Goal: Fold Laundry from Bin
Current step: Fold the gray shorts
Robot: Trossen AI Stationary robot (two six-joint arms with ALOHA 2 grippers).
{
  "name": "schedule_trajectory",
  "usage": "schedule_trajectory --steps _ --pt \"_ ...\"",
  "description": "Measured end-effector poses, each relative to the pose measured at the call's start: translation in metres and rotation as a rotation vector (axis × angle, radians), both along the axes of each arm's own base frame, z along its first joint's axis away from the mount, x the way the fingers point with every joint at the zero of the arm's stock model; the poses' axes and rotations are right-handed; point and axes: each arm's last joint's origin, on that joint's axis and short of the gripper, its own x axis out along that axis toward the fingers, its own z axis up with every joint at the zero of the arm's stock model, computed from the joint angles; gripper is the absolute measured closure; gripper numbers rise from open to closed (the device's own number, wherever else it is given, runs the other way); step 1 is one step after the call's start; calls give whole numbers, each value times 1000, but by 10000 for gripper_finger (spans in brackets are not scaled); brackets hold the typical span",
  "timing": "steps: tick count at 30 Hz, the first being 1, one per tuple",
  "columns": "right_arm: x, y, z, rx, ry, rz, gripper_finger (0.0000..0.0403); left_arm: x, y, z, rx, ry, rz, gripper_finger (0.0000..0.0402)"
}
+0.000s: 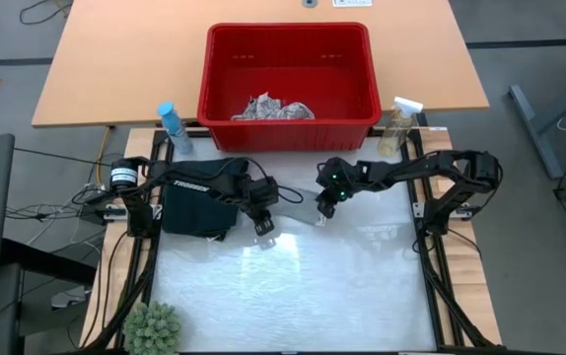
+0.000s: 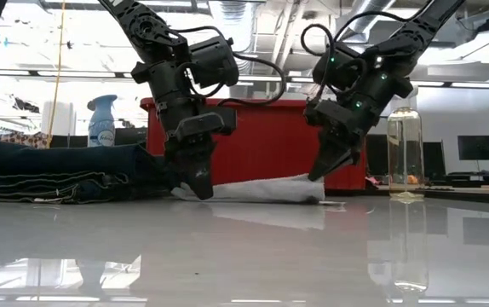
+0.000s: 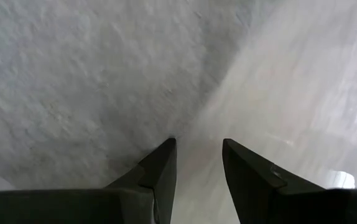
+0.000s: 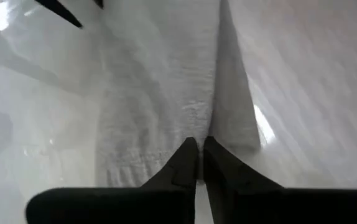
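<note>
A small grey cloth (image 1: 298,209) lies folded flat on the white table, between my two grippers; it also shows in the low view (image 2: 253,189). My left gripper (image 3: 197,162) is open at the cloth's left end (image 2: 185,189), one finger over the cloth and one over the bare table. My right gripper (image 4: 198,152) is shut, its tips at the cloth's right end (image 2: 317,183). Dark trousers (image 1: 199,207) lie folded at the table's left. The red bin (image 1: 288,74) stands beyond the far edge with the leaf-print cloth (image 1: 273,108) inside. My left gripper points down at the grey cloth's left edge (image 3: 166,124) with its fingers apart; I cannot tell whether it touches the cloth. My right gripper slants down with shut fingers onto the fold ridge at the cloth's right end (image 4: 209,112); I cannot tell whether it touches or pinches it.
A blue spray bottle (image 1: 172,126) stands at the far left corner and a clear one (image 1: 399,123) at the far right. A green plant (image 1: 153,328) sits at the near left. The table's near half (image 1: 293,296) is bare.
</note>
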Motion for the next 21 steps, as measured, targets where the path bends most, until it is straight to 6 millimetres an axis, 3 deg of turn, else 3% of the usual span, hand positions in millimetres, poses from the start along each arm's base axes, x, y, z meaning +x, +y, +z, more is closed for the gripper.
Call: schedule_trajectory --steps 5,12,17,21 --pt "-11 -13 -6 -31 104 -61 327 2 0 2 -20 -13 3 281" --pt "-17 -35 -3 -38 62 -108 285 11 -1 13 -24 -68 -15 281" --pt "-17 -40 10 -73 16 -91 243 15 0 23 -16 -100 -17 281" --pt "-18 -47 31 -131 -14 -83 209 17 3 49 71 -167 4 290"
